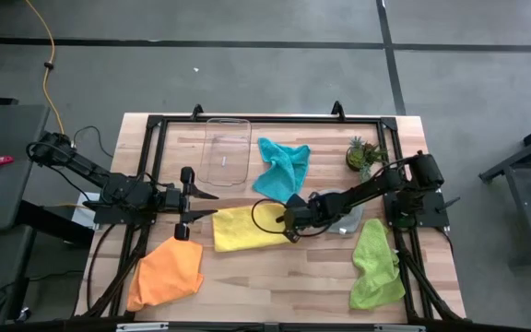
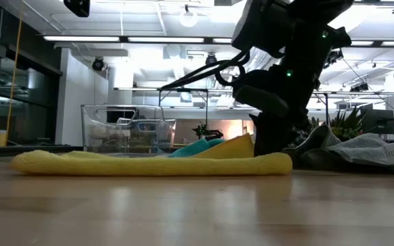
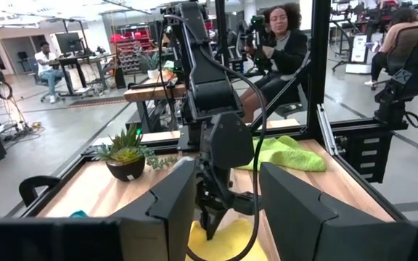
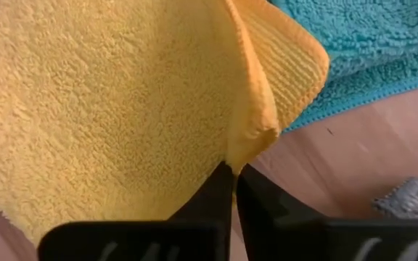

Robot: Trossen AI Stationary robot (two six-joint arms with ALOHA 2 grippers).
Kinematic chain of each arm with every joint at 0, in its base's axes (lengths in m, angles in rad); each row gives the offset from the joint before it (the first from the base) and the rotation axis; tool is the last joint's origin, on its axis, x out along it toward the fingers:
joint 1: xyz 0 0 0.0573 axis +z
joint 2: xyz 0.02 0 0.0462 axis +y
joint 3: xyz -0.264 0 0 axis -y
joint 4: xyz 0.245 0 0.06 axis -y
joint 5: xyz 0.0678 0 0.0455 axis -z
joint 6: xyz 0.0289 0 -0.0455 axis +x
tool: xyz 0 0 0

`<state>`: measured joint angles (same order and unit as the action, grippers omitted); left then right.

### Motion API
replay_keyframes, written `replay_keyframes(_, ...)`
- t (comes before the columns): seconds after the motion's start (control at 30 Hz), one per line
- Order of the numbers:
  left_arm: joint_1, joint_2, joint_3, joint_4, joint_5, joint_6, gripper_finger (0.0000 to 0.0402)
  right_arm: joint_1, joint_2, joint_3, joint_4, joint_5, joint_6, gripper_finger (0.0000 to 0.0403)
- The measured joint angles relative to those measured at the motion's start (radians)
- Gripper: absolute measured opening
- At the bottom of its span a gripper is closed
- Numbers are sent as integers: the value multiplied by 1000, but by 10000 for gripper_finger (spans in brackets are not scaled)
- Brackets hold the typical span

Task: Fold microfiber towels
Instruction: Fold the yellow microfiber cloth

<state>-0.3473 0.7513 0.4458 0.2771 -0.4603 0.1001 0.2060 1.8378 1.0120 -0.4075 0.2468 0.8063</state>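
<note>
Nearest the front edge of the wooden worktop [image 1: 275, 277] we see the orange microfiber towel [image 1: 166, 273] crumpled by the front left corner and the lime green microfiber towel [image 1: 377, 264] bunched by the front right corner. Just behind them, at mid-worktop, the yellow microfiber towel [image 1: 243, 228] lies partly flattened, and our right gripper [image 1: 290, 221] pinches its right-hand corner, the two dark fingers [image 4: 220, 190] pressed almost together on the lifted fold of cloth. Our left gripper [image 1: 189, 203] hovers beside the towel's left edge, apart from it, its fingers partly open with nothing between them. Under the right arm, a grey microfiber towel [image 1: 348, 222] shows only in part. Farther back, the teal-blue microfiber towel [image 1: 282, 168] lies rumpled, touching the yellow one's far corner, with the clear plastic rectangular tray [image 1: 226, 150] to its left and a small green potted plant [image 1: 361, 154] near the back right corner.
</note>
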Motion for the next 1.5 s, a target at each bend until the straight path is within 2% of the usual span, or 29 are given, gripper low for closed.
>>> replay_keyframes(0.17, 0, 0, 0, -5, 0, -1, 145, 13, -42, -4, -99, -11, 4, 2)
replay_keyframes(0.47, 0, 0, 0, -4, -28, -1, 145, 16, -200, 4, -300, 42, 23, 1)
replay_keyframes(0.73, 0, 0, 0, -4, -31, -2, 145, 10, -230, 136, -494, 86, -6, 0)
replay_keyframes(0.93, 0, 1, 0, -41, -57, -19, 145, 8, -230, 197, -457, 67, -29, 0)
replay_keyframes(1.2, 27, 22, 0, -245, -109, -134, 145, 8, -222, 197, -269, -4, -29, 0)
replay_keyframes(1.5, 87, 170, -19, -356, -6, -324, 145, 8, -183, 197, -124, -17, -41, 0)
